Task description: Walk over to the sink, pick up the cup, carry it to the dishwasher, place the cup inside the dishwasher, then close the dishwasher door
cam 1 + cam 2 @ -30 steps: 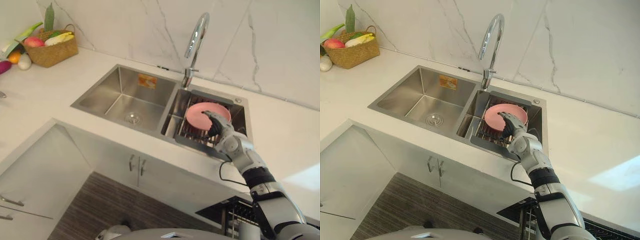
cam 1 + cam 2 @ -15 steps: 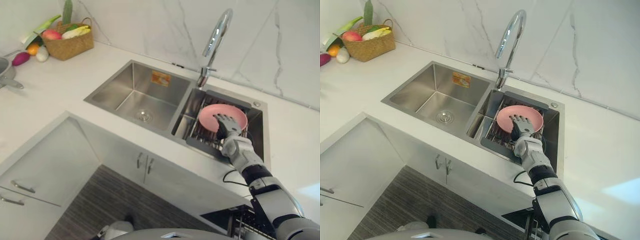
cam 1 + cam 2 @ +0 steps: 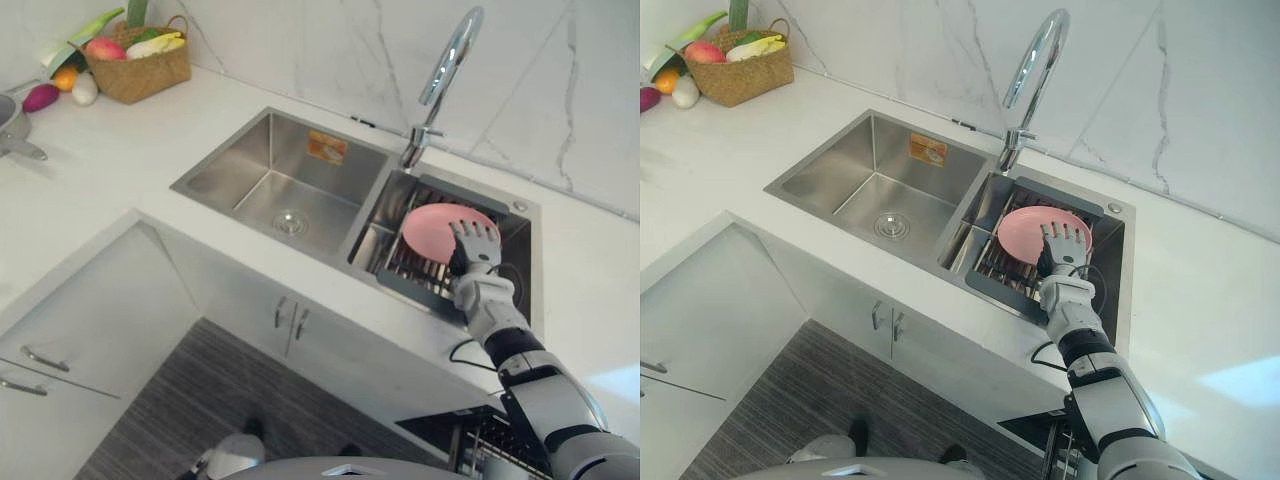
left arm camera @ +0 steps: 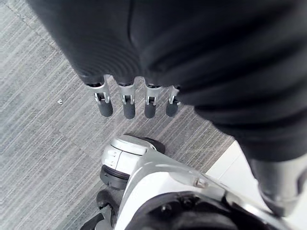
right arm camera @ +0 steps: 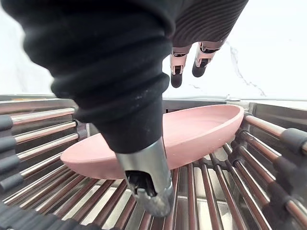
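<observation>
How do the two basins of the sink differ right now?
The larger basin is bare, with its drain showing. The smaller basin holds a rack with a pink dish on it. The right hand, fingers straight, is over the dish in the smaller basin, and no hand is at the larger basin. Both are steel and share one rim, with the faucet behind their divide.

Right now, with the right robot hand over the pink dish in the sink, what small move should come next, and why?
Probably ease the right robot hand down and close it on the rim of the pink dish. Its fingers are straight above the dish and its thumb sits lower, with nothing gripped yet. The dish lies tilted on the rack.
</observation>
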